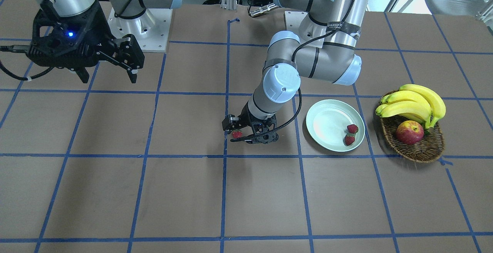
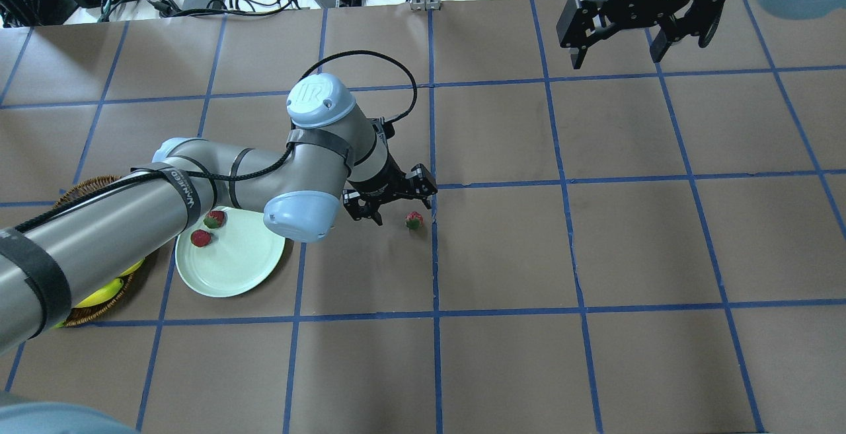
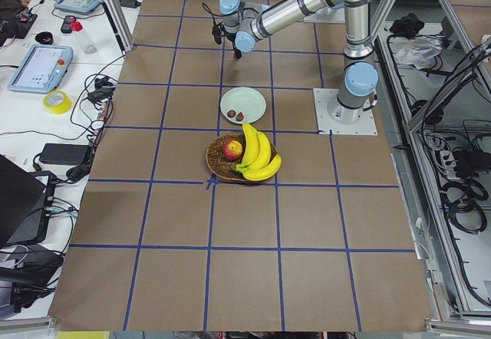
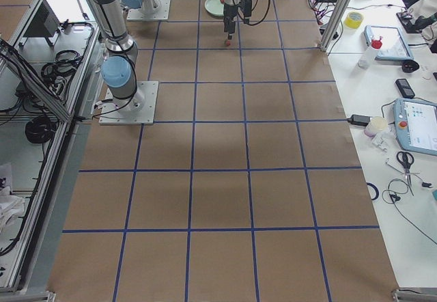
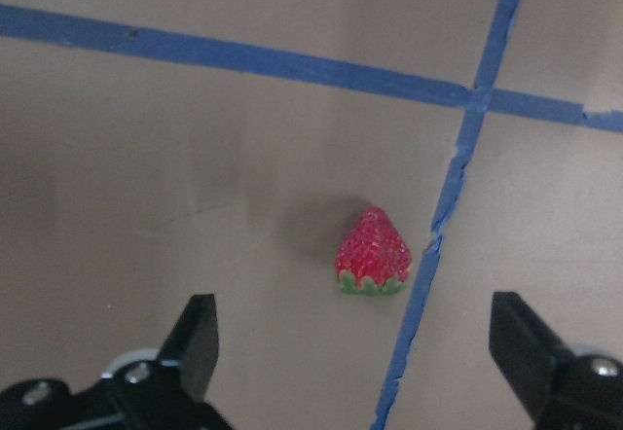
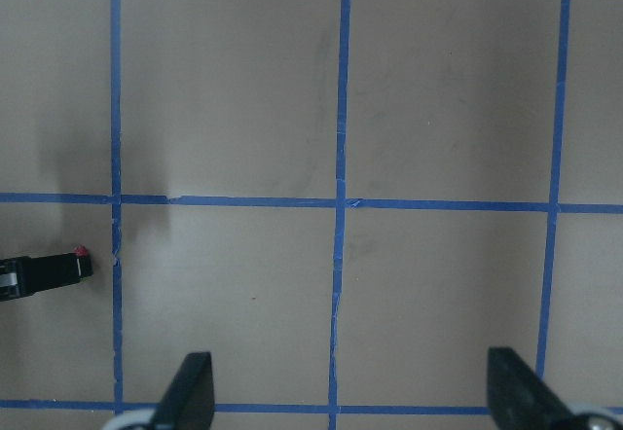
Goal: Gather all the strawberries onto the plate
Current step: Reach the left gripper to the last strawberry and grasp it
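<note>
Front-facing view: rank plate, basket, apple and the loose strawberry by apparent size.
1. basket and plate: look about alike, so they are not ranked
2. apple
3. loose strawberry

Wicker basket [image 1: 418,156], brown: holds one bunch of yellow bananas [image 1: 414,101] and one red apple [image 1: 409,132], touching. Table [image 1: 185,195]: brown surface, blue tape grid. Side bench: yellow tape roll [image 3: 57,102], tablet [image 3: 40,67].
</note>
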`<state>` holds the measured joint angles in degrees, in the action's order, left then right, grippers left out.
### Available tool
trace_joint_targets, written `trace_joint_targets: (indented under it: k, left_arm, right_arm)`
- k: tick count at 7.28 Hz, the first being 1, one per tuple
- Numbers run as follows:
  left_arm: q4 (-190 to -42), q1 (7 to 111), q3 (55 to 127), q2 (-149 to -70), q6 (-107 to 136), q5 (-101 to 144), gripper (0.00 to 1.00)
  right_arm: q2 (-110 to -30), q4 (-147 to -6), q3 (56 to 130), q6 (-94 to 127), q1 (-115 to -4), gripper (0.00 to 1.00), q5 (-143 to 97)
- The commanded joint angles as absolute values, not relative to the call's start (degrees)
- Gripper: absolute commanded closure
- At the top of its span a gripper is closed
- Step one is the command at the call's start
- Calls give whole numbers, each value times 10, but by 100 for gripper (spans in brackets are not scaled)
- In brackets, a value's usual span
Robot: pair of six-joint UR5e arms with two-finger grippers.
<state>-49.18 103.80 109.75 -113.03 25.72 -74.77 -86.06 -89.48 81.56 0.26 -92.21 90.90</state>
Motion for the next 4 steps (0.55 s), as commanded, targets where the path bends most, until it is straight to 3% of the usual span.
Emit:
trace_joint_targets:
  k: [1, 3, 4]
  left_arm:
    - [-485, 1040, 1098, -1147, 271, -748, 33]
    - [-484, 1040, 1095, -1150, 272, -751, 100]
    - [-483, 1039, 1094, -1148, 265, -755, 100]
  right_arm:
    - [-860, -894, 816, 3, -922, 0, 909]
    - [-861, -894, 816, 3, -922, 0, 910]
    - [-861, -893, 816, 3, -923, 0, 911]
